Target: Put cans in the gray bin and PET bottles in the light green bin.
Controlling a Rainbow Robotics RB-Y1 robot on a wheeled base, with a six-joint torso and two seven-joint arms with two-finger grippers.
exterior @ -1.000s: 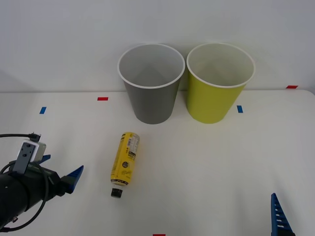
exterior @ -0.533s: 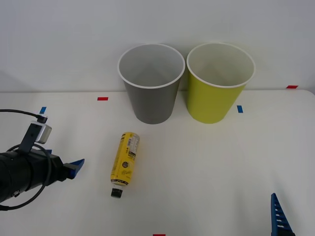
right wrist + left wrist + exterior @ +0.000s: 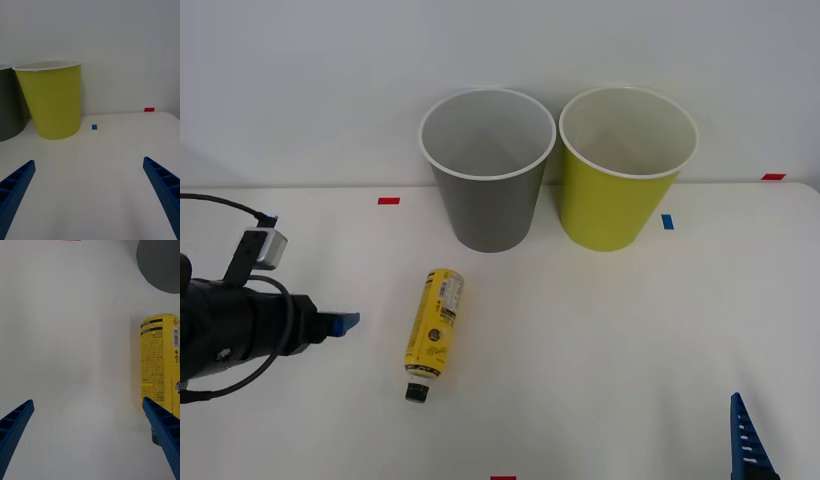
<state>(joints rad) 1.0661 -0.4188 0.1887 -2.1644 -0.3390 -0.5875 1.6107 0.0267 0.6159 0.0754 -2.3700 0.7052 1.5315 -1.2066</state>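
The approach step seems in hand: the left claw [image 3: 340,324], fingers spread wide, hovers left of the PET bottle [image 3: 434,331] lying on the tabletop [image 3: 600,330], and next must straddle it, while the right claw [image 3: 90,195] waits open near right.

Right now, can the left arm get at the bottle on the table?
Probably yes: the left gripper is open beside the bottle, with bare table between them.
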